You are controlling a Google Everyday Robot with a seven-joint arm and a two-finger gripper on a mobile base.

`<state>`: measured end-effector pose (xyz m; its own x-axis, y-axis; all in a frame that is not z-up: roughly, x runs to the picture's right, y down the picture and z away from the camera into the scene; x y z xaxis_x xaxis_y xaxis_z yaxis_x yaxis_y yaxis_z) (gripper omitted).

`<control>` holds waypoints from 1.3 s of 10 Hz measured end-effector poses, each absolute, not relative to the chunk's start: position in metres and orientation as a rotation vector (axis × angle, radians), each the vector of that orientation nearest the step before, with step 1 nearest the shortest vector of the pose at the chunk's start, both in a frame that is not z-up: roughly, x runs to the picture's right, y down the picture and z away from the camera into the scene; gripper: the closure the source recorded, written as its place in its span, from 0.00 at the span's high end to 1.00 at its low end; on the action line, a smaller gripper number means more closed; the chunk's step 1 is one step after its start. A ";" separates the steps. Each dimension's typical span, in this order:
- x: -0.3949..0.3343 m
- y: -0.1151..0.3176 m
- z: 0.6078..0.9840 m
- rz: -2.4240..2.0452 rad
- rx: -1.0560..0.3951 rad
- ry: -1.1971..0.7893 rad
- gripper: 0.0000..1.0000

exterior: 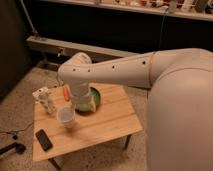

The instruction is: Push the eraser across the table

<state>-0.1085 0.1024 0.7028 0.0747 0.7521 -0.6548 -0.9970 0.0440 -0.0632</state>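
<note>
One table point(112, 125) stands before me, low, with a light wooden top, and on it I count one of each thing. There is one eraser point(44, 139), black and flat, lying close to the front left corner. Its long side runs slantwise to the table's edges, and it is near both the left edge and the front edge but does not hang over either. One white translucent cup point(66, 117) stands upright behind the eraser and a little to the right, clearly apart from it. One green bowl point(94, 96) sits further back, near the middle of the top, and my arm covers part of it. One white object point(45, 99) stands near the back left corner. One small orange thing point(66, 92) is just beside my arm; what it is I cannot tell.

My one gripper point(85, 106) hangs over the bowl, well apart from the eraser, with the cup between them. Its fingers are spread apart and I see nothing clamped in them.

For moving, a strip of bare wood runs from the eraser to the right along the front edge, up to the front right corner. The right part of the top is bare wood also. To the left and the front of the eraser only a narrow margin of wood remains.
</note>
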 end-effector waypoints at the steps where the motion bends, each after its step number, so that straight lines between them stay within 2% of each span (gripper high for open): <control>1: -0.109 0.102 0.703 1.433 -0.590 0.521 0.65; 13: -0.111 0.102 0.702 1.412 -0.580 0.511 0.65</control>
